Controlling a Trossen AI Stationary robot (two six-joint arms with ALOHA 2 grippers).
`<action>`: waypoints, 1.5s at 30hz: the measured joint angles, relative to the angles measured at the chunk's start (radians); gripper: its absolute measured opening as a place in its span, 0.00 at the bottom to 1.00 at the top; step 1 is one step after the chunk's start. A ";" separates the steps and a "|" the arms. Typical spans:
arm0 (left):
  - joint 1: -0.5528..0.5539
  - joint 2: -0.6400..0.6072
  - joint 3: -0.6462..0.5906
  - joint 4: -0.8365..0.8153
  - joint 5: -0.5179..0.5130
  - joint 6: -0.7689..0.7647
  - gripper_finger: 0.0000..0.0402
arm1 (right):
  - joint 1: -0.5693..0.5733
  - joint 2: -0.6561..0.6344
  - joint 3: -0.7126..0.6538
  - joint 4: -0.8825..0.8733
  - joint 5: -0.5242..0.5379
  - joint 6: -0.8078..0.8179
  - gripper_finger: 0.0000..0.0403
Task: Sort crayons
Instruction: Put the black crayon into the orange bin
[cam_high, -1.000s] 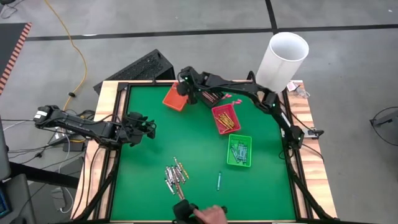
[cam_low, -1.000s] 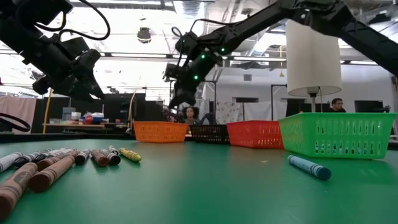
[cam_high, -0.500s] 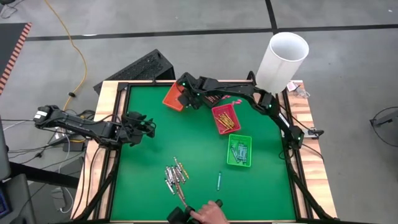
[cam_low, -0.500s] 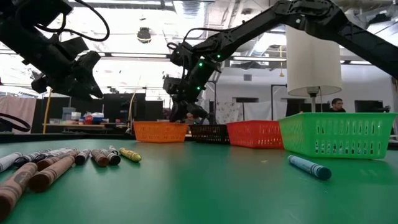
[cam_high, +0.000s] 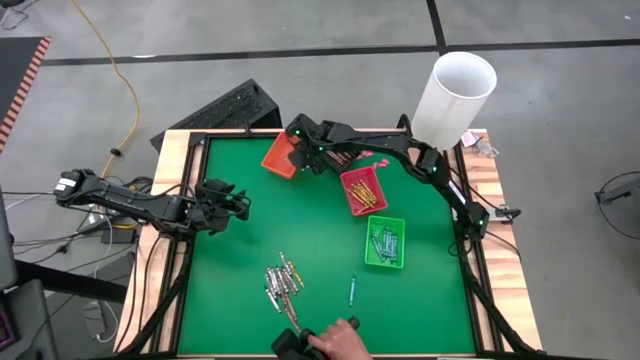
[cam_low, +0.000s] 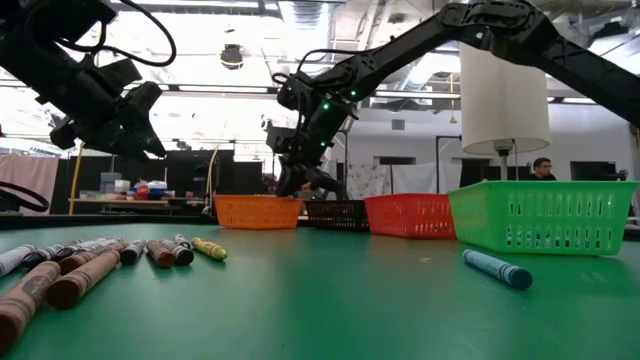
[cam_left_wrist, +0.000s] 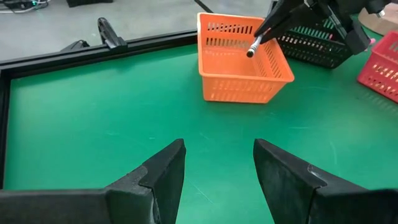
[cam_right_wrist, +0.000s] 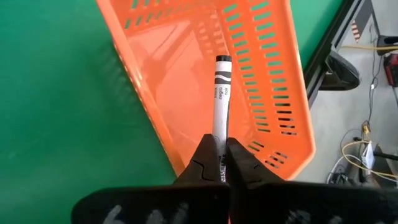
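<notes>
Since a second ago my right gripper (cam_right_wrist: 221, 163) has lowered over the orange tray (cam_right_wrist: 261, 74), pinched shut on a grey crayon (cam_right_wrist: 221, 99). I'd lower before releasing, so it lands inside. Left gripper (cam_left_wrist: 217, 165) waits open.

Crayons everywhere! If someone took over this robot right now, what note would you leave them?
Right gripper: jaws shut on a grey paper-wrapped crayon, held over the orange slotted plastic basket, not yet dropped.
Left gripper: jaws open, empty, waiting above the green felt table on its left side.
Done: some crayons lie in the red basket and the green basket.
Left: a pile of loose crayons and one light blue crayon lie near the table's front edge.
A person's hand is at that front edge.
</notes>
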 joint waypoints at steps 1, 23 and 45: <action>0.000 0.000 0.000 0.000 0.000 0.000 0.45 | -0.001 0.000 0.000 0.000 -0.003 -0.001 0.00; 0.000 0.000 0.000 0.001 -0.041 -0.019 0.45 | -0.029 0.000 0.000 0.078 -0.020 -0.044 0.00; 0.000 0.000 0.000 0.001 -0.049 -0.046 0.45 | -0.036 0.129 0.233 -0.042 -0.040 -0.032 0.00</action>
